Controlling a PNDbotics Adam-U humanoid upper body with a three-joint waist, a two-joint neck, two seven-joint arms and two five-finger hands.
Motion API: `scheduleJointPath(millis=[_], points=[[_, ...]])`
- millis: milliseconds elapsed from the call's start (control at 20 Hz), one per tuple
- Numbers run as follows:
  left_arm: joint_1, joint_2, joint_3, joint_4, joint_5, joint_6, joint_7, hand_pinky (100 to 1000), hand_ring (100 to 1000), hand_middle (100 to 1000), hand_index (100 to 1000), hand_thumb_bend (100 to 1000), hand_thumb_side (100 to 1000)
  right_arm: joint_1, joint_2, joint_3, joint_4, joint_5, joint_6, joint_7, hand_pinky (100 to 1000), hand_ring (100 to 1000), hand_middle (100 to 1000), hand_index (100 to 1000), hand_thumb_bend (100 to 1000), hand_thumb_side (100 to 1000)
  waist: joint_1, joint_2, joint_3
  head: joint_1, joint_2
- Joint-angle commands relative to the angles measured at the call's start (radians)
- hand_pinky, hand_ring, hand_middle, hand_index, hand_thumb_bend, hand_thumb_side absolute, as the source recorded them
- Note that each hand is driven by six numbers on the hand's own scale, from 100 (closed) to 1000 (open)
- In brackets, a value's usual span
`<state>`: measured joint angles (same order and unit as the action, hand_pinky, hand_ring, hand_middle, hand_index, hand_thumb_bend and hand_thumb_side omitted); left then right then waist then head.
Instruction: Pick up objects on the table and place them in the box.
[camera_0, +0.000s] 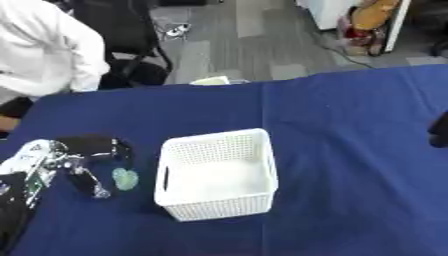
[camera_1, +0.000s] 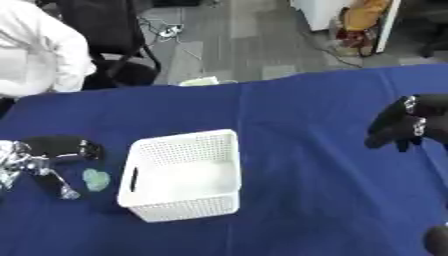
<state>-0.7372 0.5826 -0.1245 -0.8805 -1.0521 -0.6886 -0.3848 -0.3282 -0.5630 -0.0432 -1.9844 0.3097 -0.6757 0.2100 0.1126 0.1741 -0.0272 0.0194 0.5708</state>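
A white perforated box stands in the middle of the blue table, and I see nothing inside it. A small pale green object lies on the cloth just left of the box. My left hand, black with silver parts, hovers at that object's left. Its fingers reach down beside the object without closing on it. My right hand hangs over the table's right side, far from the box, fingers relaxed and holding nothing.
A person in a white shirt sits beyond the table's far left corner by a black chair. A pale flat thing lies at the far edge. A dark rounded shape shows in the lower right corner.
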Motion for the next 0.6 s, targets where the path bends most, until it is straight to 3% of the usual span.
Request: scheduleJointPath(millis=[50,200,400,450,500,550,600], points=[[-0.026,0.021,0.007,0.002,-0.014,0.004,-0.008,357,512,718,717,938,148,-0.015,-0.02,-0.007,-0.016,-0.006,0.0,0.003,100,247,509,595,732,1000,-0.004,-0.014,0.0,0.012,-0.007],[-0.028,0.022,0.003,0.009,-0.023,0.01,-0.022,358,502,694,683,936,142,-0.015,-0.02,-0.007,-0.016,-0.007,0.0,0.004,100,247,509,595,734,1000,-0.003,-0.015,0.0,0.012,-0.007],[-0.03,0.02,0.0,0.016,-0.028,0.008,-0.034,248,404,558,539,835,121,-0.015,-0.021,-0.007,-0.016,-0.007,0.0,0.005,100,247,509,595,731,1000,-0.003,-0.015,0.0,0.012,-0.006],[-0.029,0.018,0.001,0.017,-0.023,0.005,-0.027,178,357,483,464,650,134,-0.015,-0.021,-0.008,-0.016,-0.007,0.0,0.005,100,247,509,595,731,1000,-0.003,-0.015,0.0,0.012,-0.006],[-0.027,0.017,0.002,0.019,-0.018,0.002,-0.017,156,344,458,433,567,142,-0.015,-0.021,-0.008,-0.016,-0.007,0.001,0.004,100,247,509,595,731,1000,-0.004,-0.015,-0.001,0.012,-0.007],[-0.025,0.015,0.003,0.023,-0.012,0.002,-0.006,111,302,415,388,324,147,-0.015,-0.02,-0.008,-0.016,-0.007,0.001,0.004,100,247,509,595,730,1000,-0.004,-0.015,-0.001,0.012,-0.007],[-0.023,0.014,0.003,0.026,-0.006,0.001,0.007,100,269,379,341,221,136,-0.015,-0.02,-0.008,-0.016,-0.007,0.001,0.004,100,247,509,595,729,1000,-0.004,-0.016,-0.001,0.012,-0.006]])
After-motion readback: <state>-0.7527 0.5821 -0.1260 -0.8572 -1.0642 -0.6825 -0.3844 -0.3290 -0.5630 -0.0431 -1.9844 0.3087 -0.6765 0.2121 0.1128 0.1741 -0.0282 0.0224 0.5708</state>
